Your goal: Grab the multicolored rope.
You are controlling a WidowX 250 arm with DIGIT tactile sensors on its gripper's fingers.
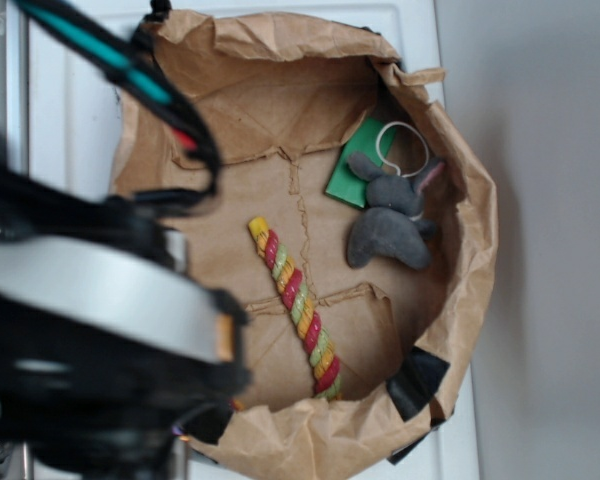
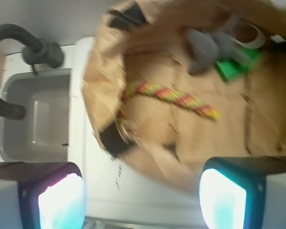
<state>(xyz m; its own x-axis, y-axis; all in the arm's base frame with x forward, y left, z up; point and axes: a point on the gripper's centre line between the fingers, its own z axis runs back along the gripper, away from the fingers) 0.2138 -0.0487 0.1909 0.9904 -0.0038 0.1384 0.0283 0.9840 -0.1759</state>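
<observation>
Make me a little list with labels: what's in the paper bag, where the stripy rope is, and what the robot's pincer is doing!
container: crumpled brown paper bag, opened wide
multicolored rope: lies flat on the bag floor, bent sharply near the wall, yellow tip toward the bag's middle, other end by the wall
grey plush toy: beside the rope, not touching it
green card: partly under the toy
white string loop: by the toy's ears
pincer: fingers apart, holding nothing, outside the bag, away from the rope
</observation>
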